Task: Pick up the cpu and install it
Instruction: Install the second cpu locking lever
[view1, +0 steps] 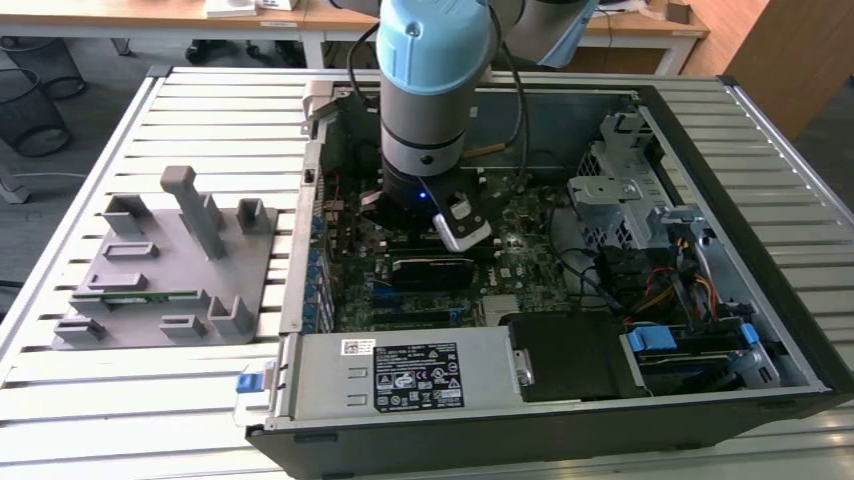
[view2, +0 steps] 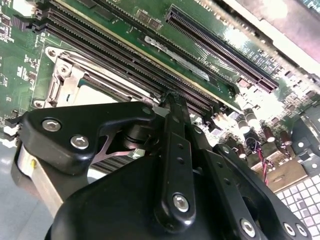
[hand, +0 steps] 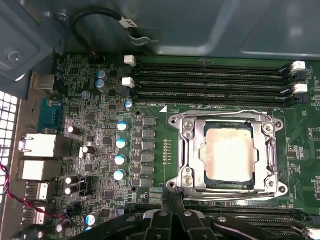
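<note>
CPU (hand: 229, 153), one chip with a pale metal top, already lies in the socket frame (hand: 186, 155) on the motherboard (hand: 105, 135), just ahead of the gripper (hand: 171, 200), whose fingers look pressed together and empty. Being square, it has no long axis. Four memory slots (hand: 210, 80) run beyond it, seemingly empty.

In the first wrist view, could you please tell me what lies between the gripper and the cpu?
In the first wrist view, the metal socket frame's near edge lies between the gripper and the cpu, which sits in the socket.
</note>
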